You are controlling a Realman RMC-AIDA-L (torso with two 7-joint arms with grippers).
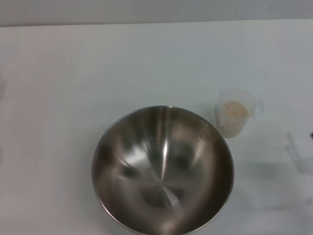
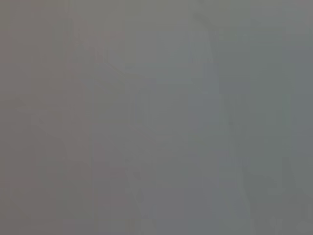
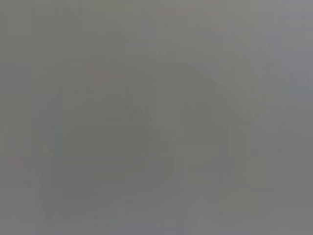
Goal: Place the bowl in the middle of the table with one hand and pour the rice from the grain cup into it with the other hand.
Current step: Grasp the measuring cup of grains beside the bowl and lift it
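Note:
The stainless-steel bowl [image 1: 163, 171] sits upright on the white table [image 1: 73, 73], at the near middle of the head view, its front rim cut off by the frame's lower edge. It holds nothing. The clear grain cup [image 1: 235, 112] stands upright just beyond the bowl's right rim, apart from it, with a pale heap of rice [image 1: 235, 109] inside. Neither gripper shows in the head view. Both wrist views are plain grey and show nothing.
The table's far edge [image 1: 156, 23] runs along the top of the head view. A faint shadow [image 1: 299, 154] lies on the table at the right edge.

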